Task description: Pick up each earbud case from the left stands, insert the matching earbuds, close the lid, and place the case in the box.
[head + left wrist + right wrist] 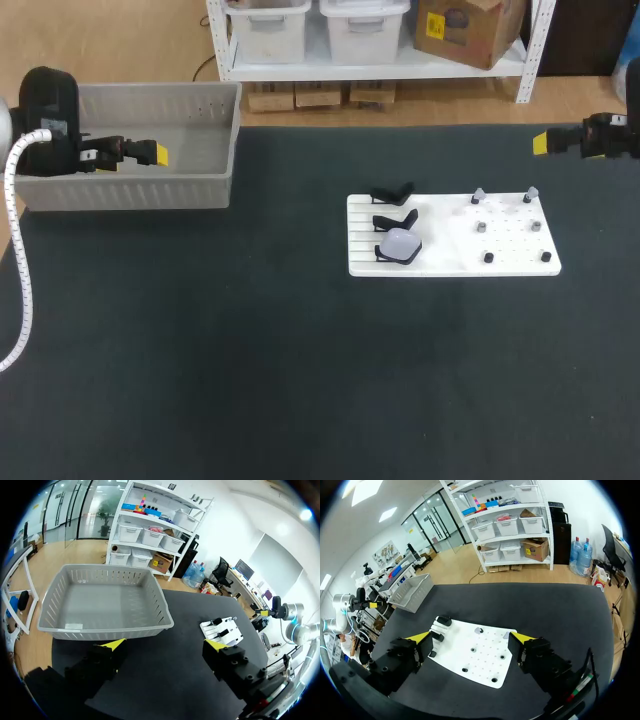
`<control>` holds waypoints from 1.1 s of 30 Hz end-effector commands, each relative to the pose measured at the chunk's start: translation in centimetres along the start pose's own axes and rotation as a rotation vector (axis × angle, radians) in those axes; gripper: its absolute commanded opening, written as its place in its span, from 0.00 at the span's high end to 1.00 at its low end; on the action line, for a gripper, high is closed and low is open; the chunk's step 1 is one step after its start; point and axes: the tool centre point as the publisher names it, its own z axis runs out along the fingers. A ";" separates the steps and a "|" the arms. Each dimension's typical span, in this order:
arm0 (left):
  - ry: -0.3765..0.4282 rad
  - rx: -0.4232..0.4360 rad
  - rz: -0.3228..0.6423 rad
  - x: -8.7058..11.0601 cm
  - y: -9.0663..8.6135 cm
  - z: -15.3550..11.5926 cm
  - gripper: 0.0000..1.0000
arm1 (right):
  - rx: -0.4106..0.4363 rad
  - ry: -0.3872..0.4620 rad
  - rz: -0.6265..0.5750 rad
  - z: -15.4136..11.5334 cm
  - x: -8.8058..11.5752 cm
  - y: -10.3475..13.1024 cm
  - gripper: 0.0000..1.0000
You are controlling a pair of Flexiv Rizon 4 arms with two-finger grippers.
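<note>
Two grippers, both spread wide and holding nothing! The left gripper (158, 154) hangs over the pale grey perforated plastic basket (120, 190); in its wrist view the basket (105, 627) lies just ahead of the parted fingers, and nothing sits between those yellow tips. The right gripper (540, 143) is out over the far right part of the dark table (250, 350), well apart from everything. In the right wrist view the flat white plastic board (480, 655) lies ahead of and below it, framed between its open fingers.

On to the task's things: the rounded white earbud case (402, 243) sits on the black stand nearest the robot, at the grooved end of the board (450, 262), far from the left gripper and closer to the right one. Beyond it, two more black angled stands (392, 192) stand bare. On the pegged half, the end nearer the right gripper, two small grey earbuds (480, 227) sit apart from one another, too small to describe further. From the left gripper the board (222, 630) shows off beyond one fingertip
</note>
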 end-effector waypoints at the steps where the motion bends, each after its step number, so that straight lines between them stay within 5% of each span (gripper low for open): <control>1: 0.005 -0.008 -0.001 -0.1 -0.1 0.0 0.00 | 0.001 0.000 0.000 0.0 0.0 0.0 0.00; 24: 0.005 -0.008 -0.001 -0.1 -0.1 0.0 0.00 | 0.001 0.000 0.000 0.0 0.0 0.0 0.00; 26: -0.016 0.081 -0.031 -0.2 0.1 -0.4 0.00 | 0.001 0.000 0.000 0.0 0.0 0.0 0.00; 27: -0.085 0.191 -0.035 -0.2 0.2 -0.9 0.00 | 0.001 0.000 0.000 0.0 0.0 0.0 0.00; 33: -0.043 0.258 0.162 0.3 -0.1 -0.7 0.00 | 0.001 0.000 0.000 0.0 0.0 0.0 0.00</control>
